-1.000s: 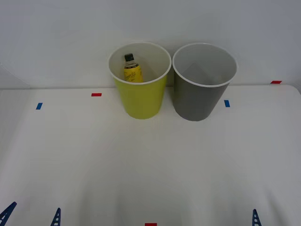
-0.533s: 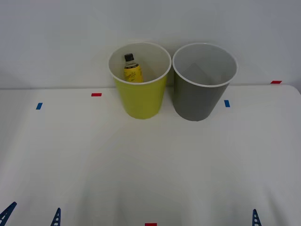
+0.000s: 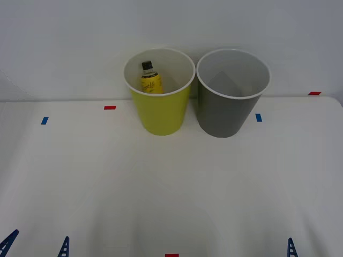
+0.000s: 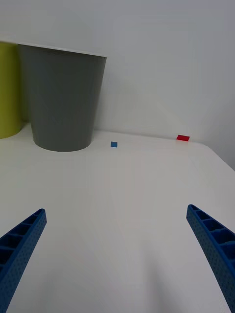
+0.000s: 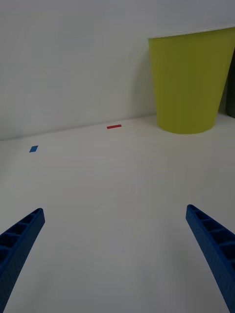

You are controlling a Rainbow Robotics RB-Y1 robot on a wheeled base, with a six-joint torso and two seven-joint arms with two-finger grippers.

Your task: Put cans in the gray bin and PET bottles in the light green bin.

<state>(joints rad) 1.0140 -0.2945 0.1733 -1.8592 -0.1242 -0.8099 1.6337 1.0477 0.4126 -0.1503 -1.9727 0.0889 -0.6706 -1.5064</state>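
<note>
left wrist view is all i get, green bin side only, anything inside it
Observer: Yes, the yellow bottle with a black cap stands inside the light green bin.
Operator: what's to the bin's right
Observer: The gray bin stands right beside it, with nothing visible inside.
Operator: where's the other tool
Observer: The right tool is open, low over bare table near the robot, like the left tool.
</note>
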